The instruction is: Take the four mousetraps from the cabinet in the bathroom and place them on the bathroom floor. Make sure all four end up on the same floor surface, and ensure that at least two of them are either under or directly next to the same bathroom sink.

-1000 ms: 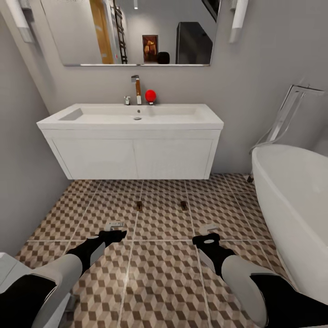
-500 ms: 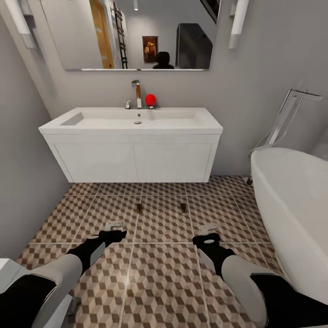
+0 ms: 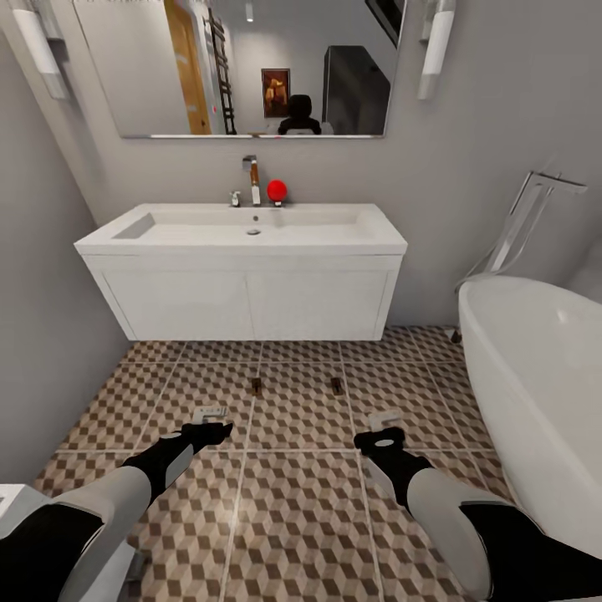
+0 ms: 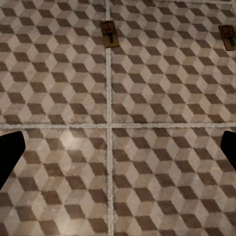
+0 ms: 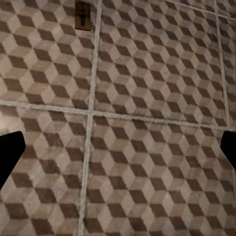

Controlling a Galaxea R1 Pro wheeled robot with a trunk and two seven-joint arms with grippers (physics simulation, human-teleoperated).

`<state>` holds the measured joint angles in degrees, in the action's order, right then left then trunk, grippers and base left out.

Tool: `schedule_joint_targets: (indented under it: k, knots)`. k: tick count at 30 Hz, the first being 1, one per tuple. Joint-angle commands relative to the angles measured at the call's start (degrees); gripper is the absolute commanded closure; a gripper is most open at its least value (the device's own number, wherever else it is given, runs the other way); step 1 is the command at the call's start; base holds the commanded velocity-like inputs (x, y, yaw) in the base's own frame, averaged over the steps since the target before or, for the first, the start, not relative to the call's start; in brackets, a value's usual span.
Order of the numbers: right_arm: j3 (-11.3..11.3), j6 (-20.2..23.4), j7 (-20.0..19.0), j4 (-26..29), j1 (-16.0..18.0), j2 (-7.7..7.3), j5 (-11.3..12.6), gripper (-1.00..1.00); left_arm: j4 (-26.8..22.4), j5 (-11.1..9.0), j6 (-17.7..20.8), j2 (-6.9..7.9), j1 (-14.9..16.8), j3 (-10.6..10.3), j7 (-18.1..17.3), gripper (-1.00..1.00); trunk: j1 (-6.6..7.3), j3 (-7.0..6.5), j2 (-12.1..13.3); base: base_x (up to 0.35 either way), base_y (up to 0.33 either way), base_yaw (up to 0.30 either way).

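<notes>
While the head view is taking in the white sink (image 3: 241, 237), two mousetraps are lying on the bathroom floor (image 3: 301, 518) just in front of it: the left mousetrap (image 3: 256, 385) and the right mousetrap (image 3: 336, 385), both a little out from under the vanity. Nearer the robot than the traps, the left gripper (image 3: 211, 413) and the right gripper (image 3: 385, 418) are hovering well above the tiles, each with nothing between its fingers.

From the left wrist view, the fingers are showing as dark tips at the frame's far edges, so the jaws are standing wide apart and holding nothing; both traps are lying flat beyond them, one (image 4: 110, 34) on a grout line, the other (image 4: 228, 37) well to its side.

From the right wrist view, the fingers are likewise spread wide and empty, with one trap (image 5: 82, 15) ahead.

Only two traps are showing here. The risk I'm judging is the base or an arm nudging these two away from the sink when the robot turns.
</notes>
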<state>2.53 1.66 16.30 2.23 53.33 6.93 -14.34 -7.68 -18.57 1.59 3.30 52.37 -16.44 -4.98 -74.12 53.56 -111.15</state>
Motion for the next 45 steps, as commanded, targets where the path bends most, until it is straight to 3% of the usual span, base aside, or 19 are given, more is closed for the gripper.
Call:
schedule_joint_targets:
  k: [1,22,32,45]
  knots:
    - [0.3,0.1,0.2,0.1,0.0,0.00,-0.5,-1.00,-0.1,-0.6,0.2,0.04,0.0,-0.4,-0.1,-1.00,0.23,-0.14,0.4,0.000,0.000,0.000]
    - [0.3,-1.6,0.2,1.4,0.0,-0.03,-0.5,-1.00,-0.1,-0.6,0.2,0.04,0.0,-0.4,-0.1,-1.00,4.84,-3.91,8.8,0.000,0.000,0.000]
    - [0.3,-2.6,0.1,1.5,0.0,0.01,-0.4,-1.00,-0.1,-0.7,0.2,-0.03,0.0,-0.4,3.1,-1.00,7.04,-5.71,12.8,0.000,0.000,0.000]
    - [0.4,-2.7,0.0,1.5,0.0,0.01,0.0,-1.00,-0.1,-0.7,0.2,-0.05,0.0,-0.5,4.0,-1.00,9.90,-8.04,18.0,0.000,0.000,0.000]
